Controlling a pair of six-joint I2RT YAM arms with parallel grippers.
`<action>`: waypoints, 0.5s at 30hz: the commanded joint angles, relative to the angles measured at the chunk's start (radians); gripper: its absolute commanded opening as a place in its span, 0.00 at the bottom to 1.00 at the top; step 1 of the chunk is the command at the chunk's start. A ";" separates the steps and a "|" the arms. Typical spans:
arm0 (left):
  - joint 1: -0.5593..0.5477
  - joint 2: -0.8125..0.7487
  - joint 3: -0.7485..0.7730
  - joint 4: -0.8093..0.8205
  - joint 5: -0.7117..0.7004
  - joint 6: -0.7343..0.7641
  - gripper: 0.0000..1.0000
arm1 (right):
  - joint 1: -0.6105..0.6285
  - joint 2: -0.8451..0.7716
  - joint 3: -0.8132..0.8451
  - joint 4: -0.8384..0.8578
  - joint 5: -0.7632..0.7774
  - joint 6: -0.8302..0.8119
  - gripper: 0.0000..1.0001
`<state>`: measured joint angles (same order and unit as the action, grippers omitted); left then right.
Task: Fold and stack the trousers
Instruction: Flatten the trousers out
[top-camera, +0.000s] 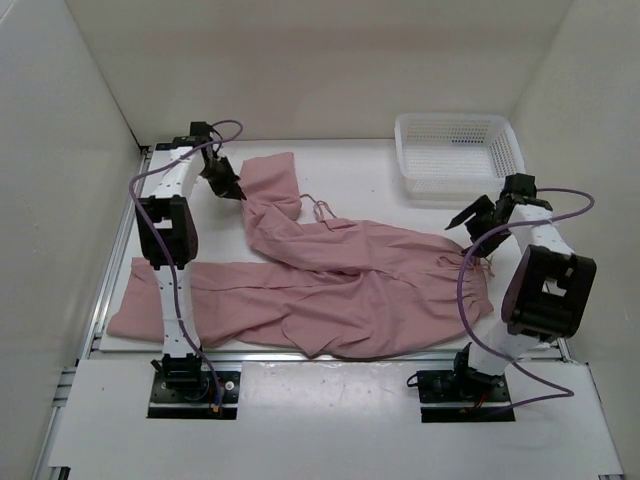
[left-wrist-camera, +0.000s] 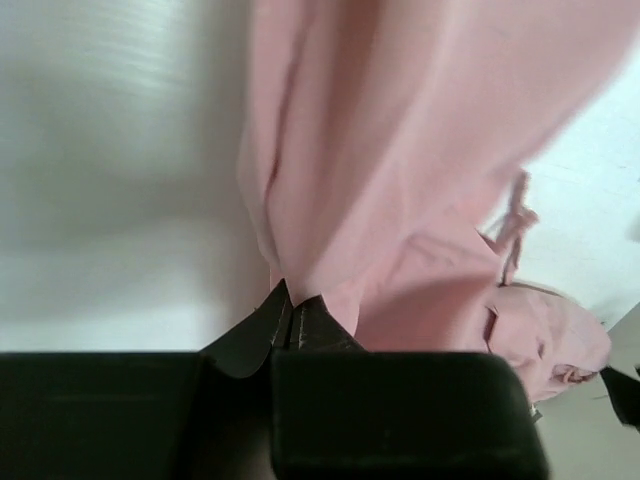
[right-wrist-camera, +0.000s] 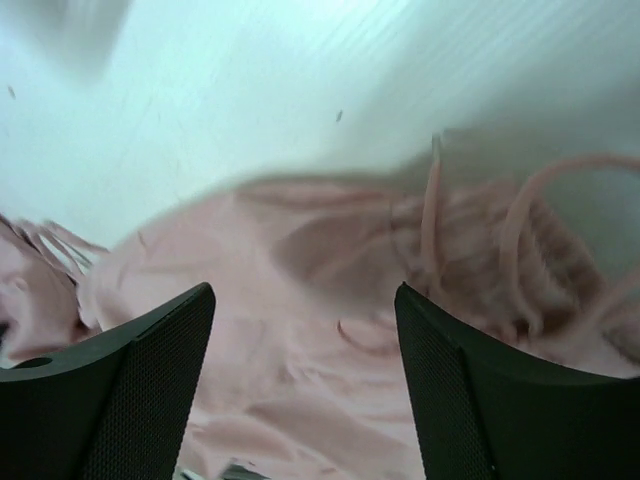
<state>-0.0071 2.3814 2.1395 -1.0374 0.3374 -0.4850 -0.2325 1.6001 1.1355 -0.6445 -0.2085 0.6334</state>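
The dusty-pink trousers (top-camera: 340, 280) lie spread and rumpled across the white table. One leg runs along the front to the left, and the other angles up to the back left. My left gripper (top-camera: 236, 192) is at the left edge of that back leg. In the left wrist view its tips (left-wrist-camera: 288, 300) are shut together, with creases of pink cloth (left-wrist-camera: 400, 150) running into them. My right gripper (top-camera: 468, 216) hovers over the waist end. In the right wrist view it stands open (right-wrist-camera: 305, 330) above the gathered waist, with the drawstring (right-wrist-camera: 520, 230) just beyond.
A white mesh basket (top-camera: 455, 150) stands at the back right, behind the right arm. White walls close in the table on the left, back and right. A loop of drawstring (top-camera: 322, 208) lies on the table by the back leg.
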 joint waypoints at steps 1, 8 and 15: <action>0.021 -0.162 -0.033 0.017 0.003 0.023 0.10 | -0.051 0.081 0.032 0.094 -0.092 0.077 0.77; 0.048 -0.224 -0.055 0.008 -0.006 0.042 0.10 | -0.083 0.270 0.044 0.149 -0.117 0.089 0.54; 0.067 -0.225 0.143 -0.064 0.014 0.033 0.10 | -0.083 0.123 0.110 0.137 -0.088 0.089 0.00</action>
<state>0.0452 2.2372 2.1502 -1.0828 0.3332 -0.4606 -0.3187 1.8450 1.1717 -0.5224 -0.3077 0.7231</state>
